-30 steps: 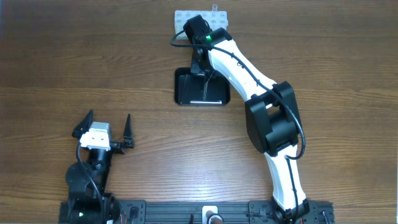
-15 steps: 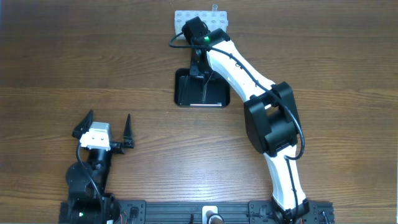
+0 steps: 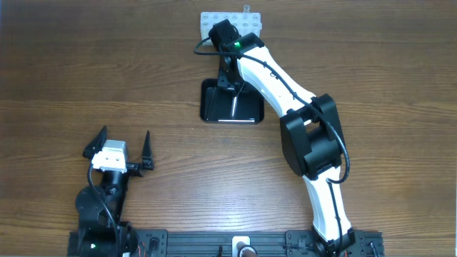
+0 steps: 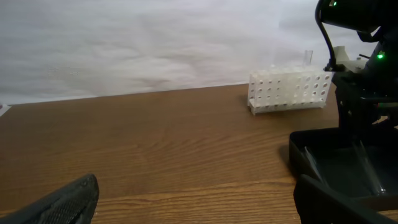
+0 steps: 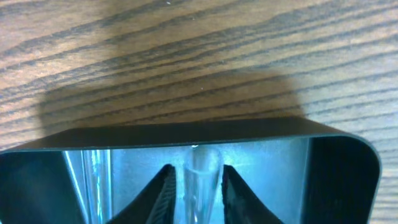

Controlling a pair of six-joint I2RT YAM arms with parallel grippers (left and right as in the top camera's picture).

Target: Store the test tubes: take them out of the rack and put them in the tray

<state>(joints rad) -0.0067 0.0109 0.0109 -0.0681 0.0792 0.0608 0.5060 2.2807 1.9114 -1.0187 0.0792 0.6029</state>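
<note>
Rack (image 3: 253, 23) just beyond tray (image 3: 206, 100) wall

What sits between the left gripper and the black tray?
Bare wooden table; the top view shows nothing lying between the left gripper and the tray.

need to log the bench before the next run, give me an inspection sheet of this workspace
surface: brown wood-grain table
job's things: white perforated test tube rack at the table's far edge, one standing clear tube in it; black rectangular tray just in front of the rack, one lying clear tube inside
clutter: nothing seen
grippers: right gripper over the tray, shut on a held clear test tube; left gripper open, holding nothing, near its base
cables: black cable loop at the right wrist, beside the rack
surroundings: white wall behind the table
</note>
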